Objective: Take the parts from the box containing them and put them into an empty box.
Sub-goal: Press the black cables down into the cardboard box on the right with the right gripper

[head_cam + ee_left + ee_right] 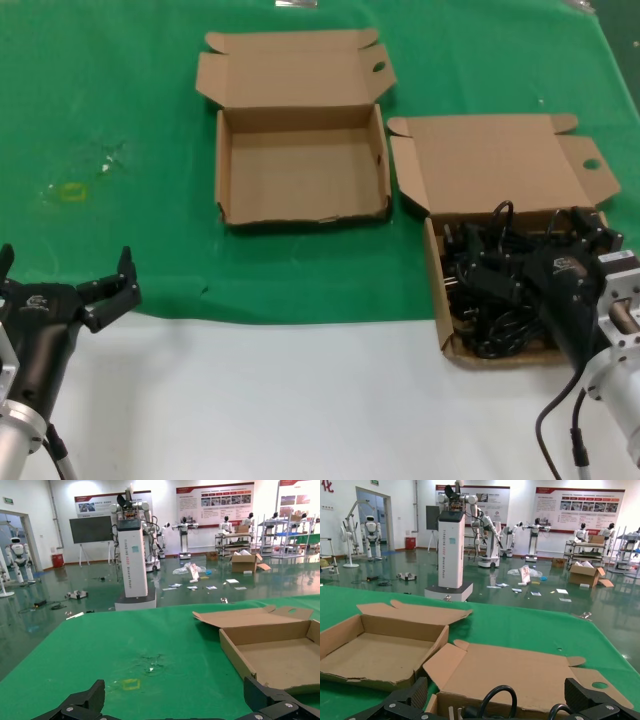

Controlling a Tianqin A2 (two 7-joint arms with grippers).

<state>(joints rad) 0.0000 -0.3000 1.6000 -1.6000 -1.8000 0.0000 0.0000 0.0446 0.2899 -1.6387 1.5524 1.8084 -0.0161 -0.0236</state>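
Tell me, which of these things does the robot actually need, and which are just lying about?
Needed: power cords; their box; empty box; right pincer, open above the cords; left pincer, open, waiting.

Lying about: yellow mark on the green cloth.

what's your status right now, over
Left gripper open, idle at table edge. Right gripper open over black looped power cords in their box. Empty cardboard box unobstructed.

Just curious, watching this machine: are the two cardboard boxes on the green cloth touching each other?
Apart. The head view shows a strip of green cloth between the empty box and the box of power cords; the right wrist view shows green there too.
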